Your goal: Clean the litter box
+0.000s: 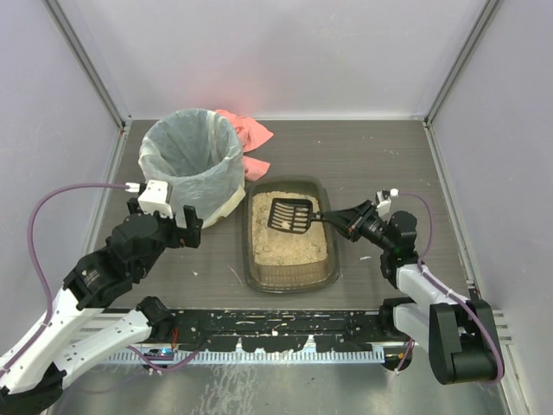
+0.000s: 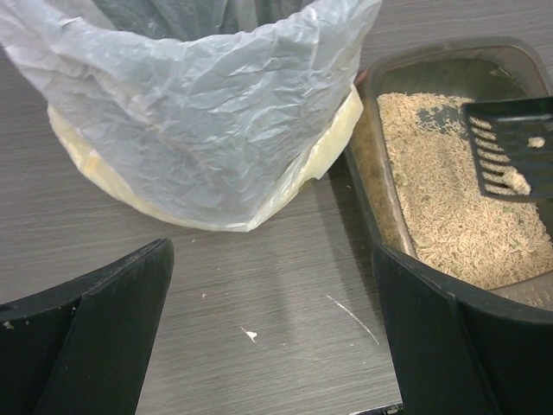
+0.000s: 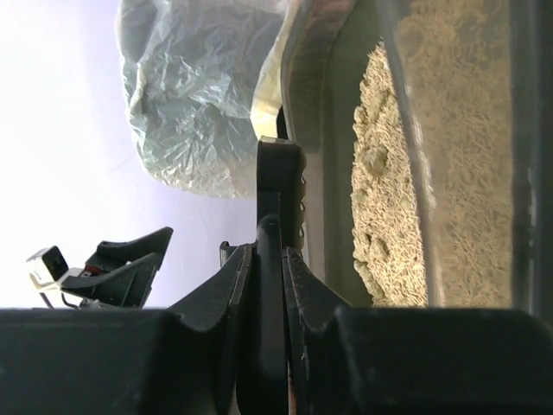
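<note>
Right tool clamped on scoop handle; blade level over litter box, far end, likely draining loose litter. Left tool wide open, empty, beside bin.

The bin is covering part of the pink cloth behind it. In the left wrist view, the right edge is cutting off the scoop and the litter box. The pale bits on the scoop are small clumps of litter. In the right wrist view, the scoop is showing edge-on, hiding its load.
</note>
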Robot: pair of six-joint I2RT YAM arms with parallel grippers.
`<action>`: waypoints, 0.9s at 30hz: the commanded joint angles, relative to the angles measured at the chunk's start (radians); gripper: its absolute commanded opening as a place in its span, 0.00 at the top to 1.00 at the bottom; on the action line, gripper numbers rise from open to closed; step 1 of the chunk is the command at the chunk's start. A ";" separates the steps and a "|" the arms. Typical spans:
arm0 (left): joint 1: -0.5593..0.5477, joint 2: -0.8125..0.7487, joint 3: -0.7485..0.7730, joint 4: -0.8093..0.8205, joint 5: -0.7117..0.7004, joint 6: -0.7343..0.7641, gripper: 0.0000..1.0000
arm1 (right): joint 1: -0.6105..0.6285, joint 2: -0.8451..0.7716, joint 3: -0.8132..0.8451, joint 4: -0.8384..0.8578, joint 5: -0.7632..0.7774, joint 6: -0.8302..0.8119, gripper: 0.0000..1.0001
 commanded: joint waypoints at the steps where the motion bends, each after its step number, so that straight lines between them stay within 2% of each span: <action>1: 0.005 -0.040 0.014 -0.039 -0.083 -0.052 0.01 | 0.007 -0.057 0.142 -0.067 0.044 -0.023 0.99; 6: 0.005 -0.069 0.019 -0.100 -0.123 -0.090 0.00 | 0.056 -0.064 0.350 -0.288 0.157 -0.089 0.99; 11: 0.005 -0.087 0.015 -0.152 -0.181 -0.132 0.00 | 0.138 0.038 0.565 -0.354 0.269 -0.104 0.99; 15: 0.005 -0.102 0.005 -0.192 -0.205 -0.159 0.00 | 0.240 0.169 0.763 -0.375 0.336 -0.141 0.99; 21: 0.005 -0.132 0.002 -0.218 -0.230 -0.177 0.01 | 0.386 0.439 1.146 -0.465 0.392 -0.324 0.99; 27: 0.006 -0.144 0.002 -0.227 -0.243 -0.182 0.01 | 0.469 0.660 1.448 -0.561 0.412 -0.540 0.99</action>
